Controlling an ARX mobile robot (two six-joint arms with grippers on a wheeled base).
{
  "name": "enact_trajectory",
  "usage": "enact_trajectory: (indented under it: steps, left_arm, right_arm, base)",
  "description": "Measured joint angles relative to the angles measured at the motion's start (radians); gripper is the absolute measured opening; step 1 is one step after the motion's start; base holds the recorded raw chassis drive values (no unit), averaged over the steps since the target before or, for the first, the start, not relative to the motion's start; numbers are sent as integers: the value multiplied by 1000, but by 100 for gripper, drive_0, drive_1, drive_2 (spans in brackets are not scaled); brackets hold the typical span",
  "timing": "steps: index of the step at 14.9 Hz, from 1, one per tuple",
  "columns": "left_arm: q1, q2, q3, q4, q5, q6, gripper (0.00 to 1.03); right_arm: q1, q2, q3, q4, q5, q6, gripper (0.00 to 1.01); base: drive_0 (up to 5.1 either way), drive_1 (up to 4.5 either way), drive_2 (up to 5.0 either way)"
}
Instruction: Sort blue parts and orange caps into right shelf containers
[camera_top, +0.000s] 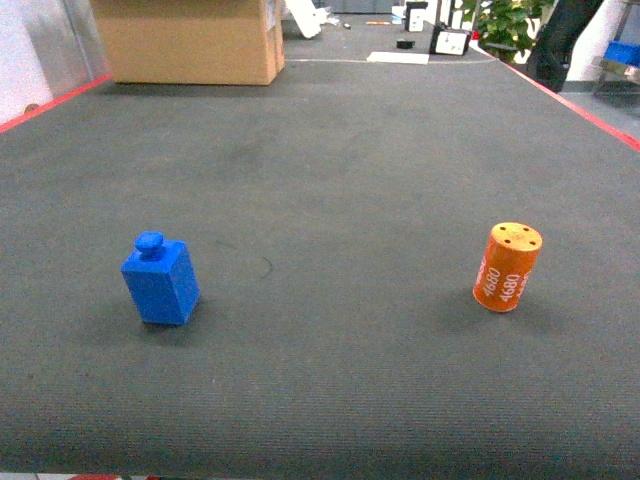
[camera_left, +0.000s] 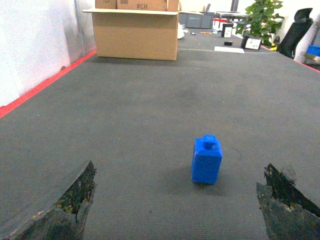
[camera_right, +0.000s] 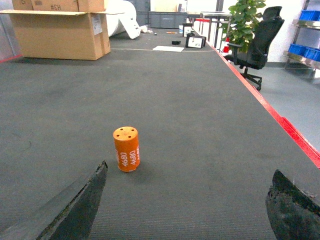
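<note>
Left tool (camera_left: 177, 210) (spread wide) faces blue part (camera_left: 206, 160) ahead.

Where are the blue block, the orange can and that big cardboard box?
blue part (camera_top: 160, 285): head view, front face.
orange cap (camera_top: 506, 268): head view, lettered side.
cardboard box (camera_top: 190, 40): head view, front wall.

A dark grey carpeted floor (camera_top: 330, 170) with red border lines (camera_top: 50, 103) fills the view. A large open cardboard box (camera_top: 190, 38) stands at the far left. Beyond, a potted green plant (camera_right: 243, 22), 1 black office chair (camera_right: 260, 42) and white framed boards (camera_right: 196, 41) are visible.
</note>
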Motion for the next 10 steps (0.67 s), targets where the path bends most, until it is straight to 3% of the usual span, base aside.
enact_trajectory:
  steps: [5, 6, 7, 8, 9, 10]
  left_arm:
    - [0, 0, 0, 0, 0, 0, 98]
    - [-18, 10, 8, -40, -49, -5, 98]
    - [-111, 129, 42, -58, -241, -13, 98]
    - [-149, 275, 76, 50, -315, -11, 98]
    - [-150, 405, 109, 181, -341, -10, 98]
    - [-159, 549, 152, 318, -317, -5, 98]
  right_arm:
    - [0, 0, 0, 0, 0, 0, 98]
    - [8, 8, 5, -32, 24, 3, 98]
    - [54, 116, 43, -90, 151, 17, 98]
    - [51, 229, 61, -13, 159, 22, 98]
    - [41, 353, 91, 116, 144, 35, 98]
    - [47, 495, 142, 237, 126, 43, 98]
  base:
    - [0, 0, 0]
    - [0, 0, 0]
    - [0, 0, 0]
    - [0, 0, 0]
    - [0, 0, 0]
    - [0, 0, 0]
